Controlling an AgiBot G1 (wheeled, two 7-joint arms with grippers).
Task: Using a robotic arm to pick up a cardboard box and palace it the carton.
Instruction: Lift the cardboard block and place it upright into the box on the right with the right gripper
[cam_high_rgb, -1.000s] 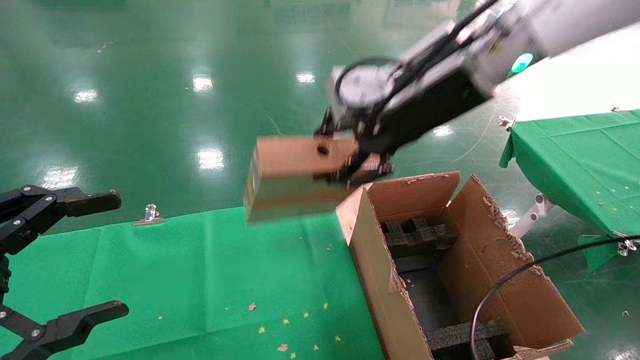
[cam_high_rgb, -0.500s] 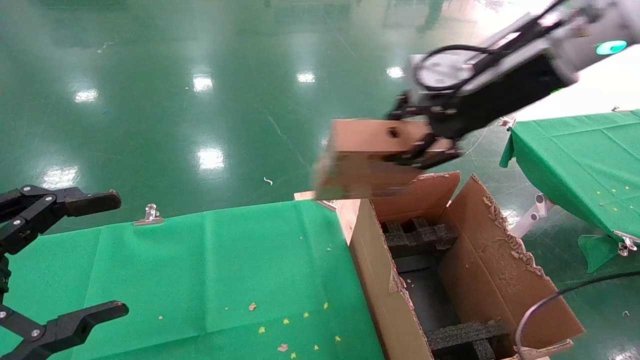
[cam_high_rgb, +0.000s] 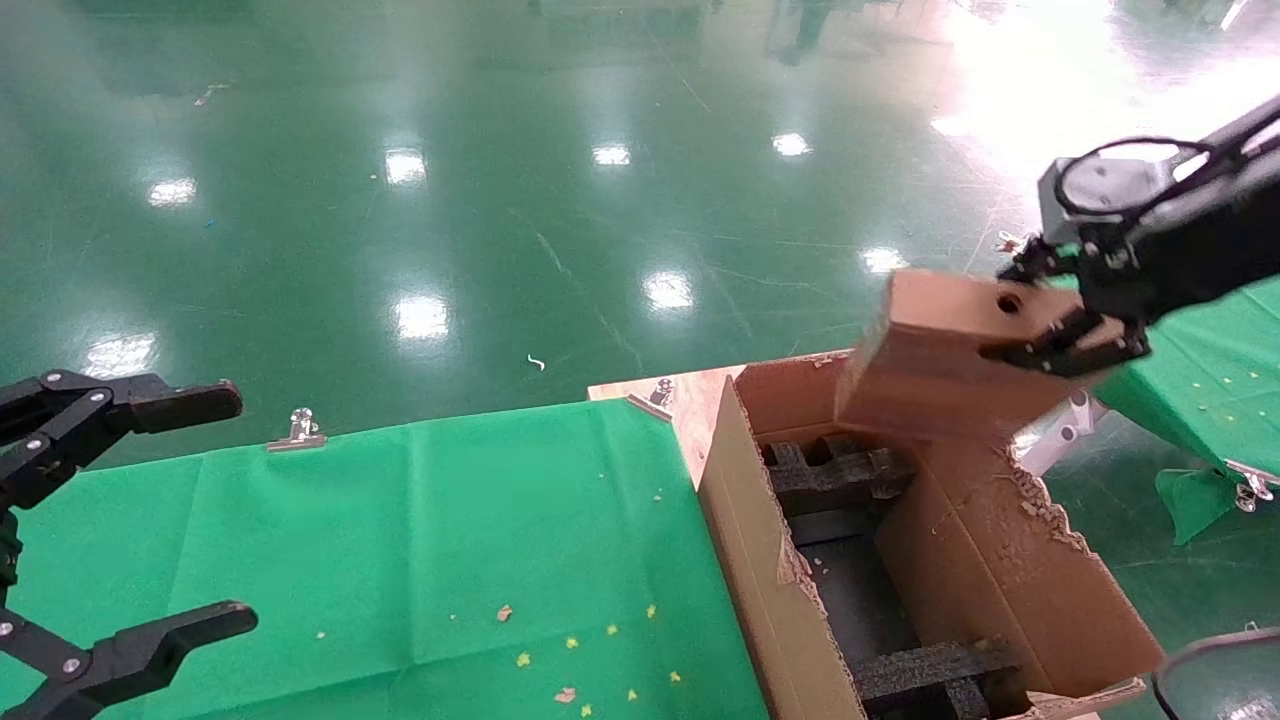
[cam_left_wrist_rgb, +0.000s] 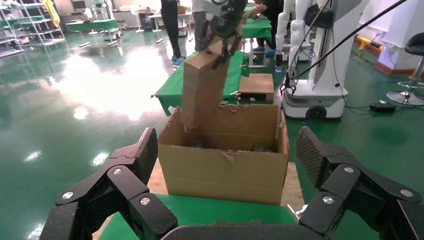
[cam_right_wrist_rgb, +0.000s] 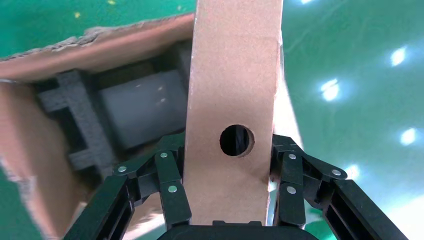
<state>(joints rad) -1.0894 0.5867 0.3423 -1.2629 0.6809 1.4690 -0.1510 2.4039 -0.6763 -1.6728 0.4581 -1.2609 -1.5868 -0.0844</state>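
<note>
Overhead, the robotic arm's right gripper (cam_high_rgb: 1065, 335) holds the cardboard box (cam_high_rgb: 940, 360) tilted above the far end of the carton (cam_high_rgb: 960, 560), which stands off the counter's right edge; the left gripper (cam_high_rgb: 150, 510) hangs wide open and empty over the green counter (cam_high_rgb: 430, 540) near its left edge. From the left wrist, the box (cam_left_wrist_rgb: 202, 85) hangs end-down over the carton (cam_left_wrist_rgb: 225, 160) — fingers (cam_left_wrist_rgb: 140, 165) spread. From the right wrist, the fingers (cam_right_wrist_rgb: 167, 185) clamp both sides of the box (cam_right_wrist_rgb: 232, 100) beside its round hole.
</note>
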